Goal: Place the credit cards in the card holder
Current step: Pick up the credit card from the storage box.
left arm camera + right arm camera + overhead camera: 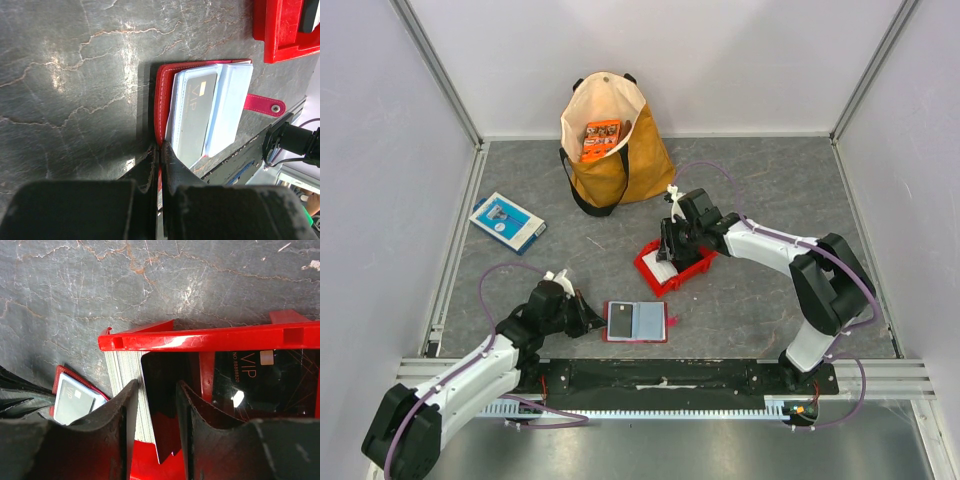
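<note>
The wallet (650, 322) is lying open on the table (770, 180), just in front of the arm bases. A dark card (195, 115) is sitting in its left pocket, while the other pocket is showing only pale lining. The left gripper (161, 147) is pinching the wallet's red left edge with its jaws closed tight.

The red bin (200, 337) is sitting beyond the wallet to the right, apart from it. A stack (117, 370) of whitish cards is standing on edge in one compartment, with a loose dark card (160, 415) leaning against it. A VIP card (260, 380) is lying in the next compartment, past the divider. The right gripper (157, 385) is reaching down into the bin, its jaws standing half apart on either side of the leaning card. Whether they are touching it I cannot tell.

At the back, a bag (620, 170) is standing open with an orange packet (601, 138) inside. A blue-and-white box (507, 221) is lying flat to the left.
</note>
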Robot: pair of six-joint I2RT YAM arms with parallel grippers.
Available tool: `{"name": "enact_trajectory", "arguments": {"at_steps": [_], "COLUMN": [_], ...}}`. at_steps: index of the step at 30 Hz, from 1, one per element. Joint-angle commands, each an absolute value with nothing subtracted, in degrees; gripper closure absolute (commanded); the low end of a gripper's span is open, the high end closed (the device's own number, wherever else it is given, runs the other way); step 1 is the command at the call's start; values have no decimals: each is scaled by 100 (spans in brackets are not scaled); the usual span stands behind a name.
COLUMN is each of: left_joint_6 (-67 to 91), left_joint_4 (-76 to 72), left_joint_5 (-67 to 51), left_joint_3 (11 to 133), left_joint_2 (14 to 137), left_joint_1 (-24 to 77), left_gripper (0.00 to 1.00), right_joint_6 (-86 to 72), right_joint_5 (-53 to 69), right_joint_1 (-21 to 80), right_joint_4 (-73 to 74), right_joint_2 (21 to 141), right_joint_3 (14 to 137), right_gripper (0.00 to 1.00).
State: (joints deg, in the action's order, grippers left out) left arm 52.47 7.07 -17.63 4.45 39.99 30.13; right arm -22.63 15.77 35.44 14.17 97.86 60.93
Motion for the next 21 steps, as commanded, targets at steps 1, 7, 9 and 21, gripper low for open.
{"name": "enact_trajectory", "arguments": {"at_steps": [1,7,9,21], "left_joint_6": [5256,5247,5247,5238], "left_joint_4": [563,527,536,510], "left_joint_5": [-1784,-1802,-1793,-1811], "left_joint_3": [571,571,571,563], "left_joint_2": [4104,4149,4149,4175], "left_joint_1": [3015,3023,3015,3015], "left_gripper": [98,98,98,98], "right_joint_6": [-2267,-2276,-2268,-2294], "right_joint_5": [1767,1845,1854,1855], "right_joint_1": [3516,3481,3472,3454], "right_joint_4": [1336,1354,1353,1345], "right_joint_2": [9536,9475,9475,9510], "right_joint_3": [6240,6223,6223,6135], "right_gripper": [62,60,60,62]}}
